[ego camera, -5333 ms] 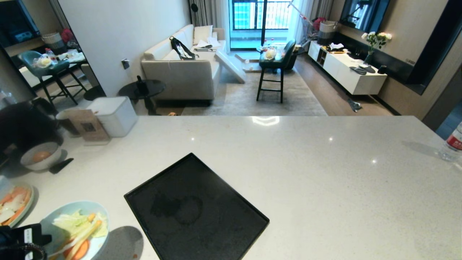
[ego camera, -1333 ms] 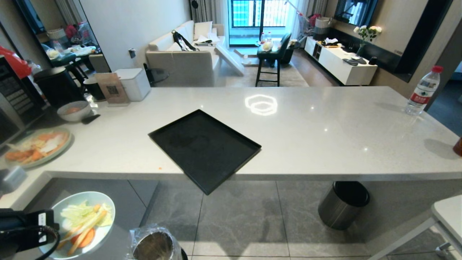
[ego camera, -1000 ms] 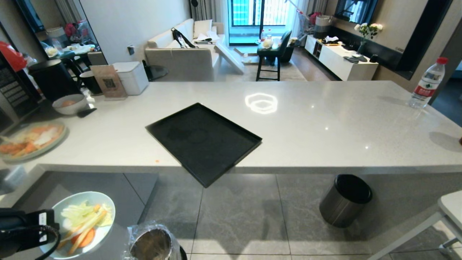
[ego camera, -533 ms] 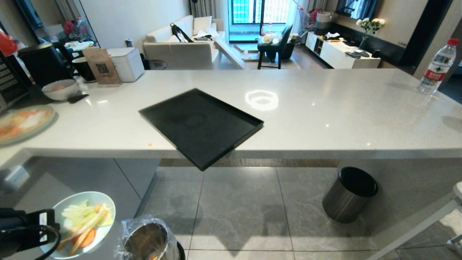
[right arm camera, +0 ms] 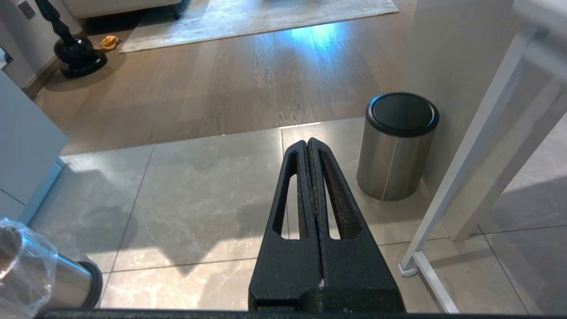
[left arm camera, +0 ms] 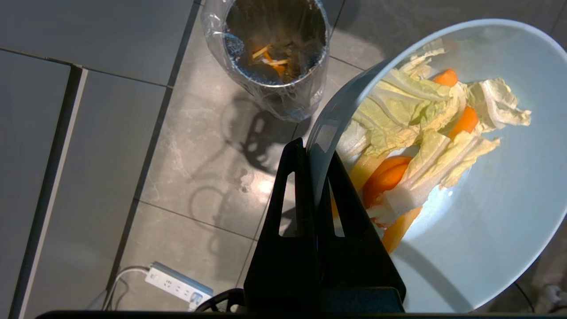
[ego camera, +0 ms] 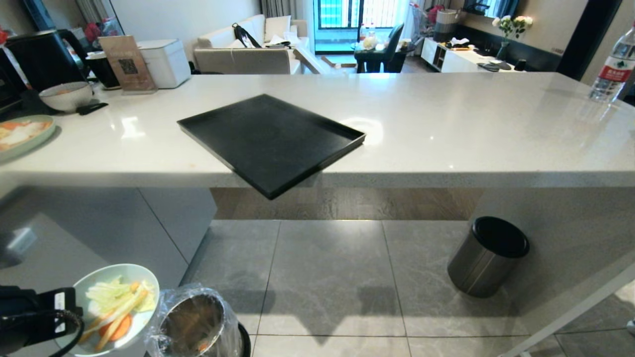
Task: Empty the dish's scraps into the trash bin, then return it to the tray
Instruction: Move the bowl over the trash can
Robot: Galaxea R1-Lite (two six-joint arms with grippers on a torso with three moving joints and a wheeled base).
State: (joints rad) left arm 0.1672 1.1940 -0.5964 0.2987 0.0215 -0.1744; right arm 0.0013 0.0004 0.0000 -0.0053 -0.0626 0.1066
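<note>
Head view shows the left gripper (ego camera: 74,310) low by the floor, fingers pinching the rim of the dish (ego camera: 116,307). Scraps (ego camera: 116,310) sit in the dish, just beside the bin (ego camera: 196,327). The tray (ego camera: 270,141) lies on the counter (ego camera: 446,129), one corner past the edge. The right gripper (right arm camera: 312,146) hangs over the tiles, fingers pressed together.

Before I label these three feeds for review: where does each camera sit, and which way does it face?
Head: up high, facing forward and down over the tray to the floor; left gripper shows.
Left wrist: behind fingers pinching the dish, looking down at the trash bin.
Right wrist: behind the shut right gripper, facing floor.
Shared: the bin, in all three.
</note>
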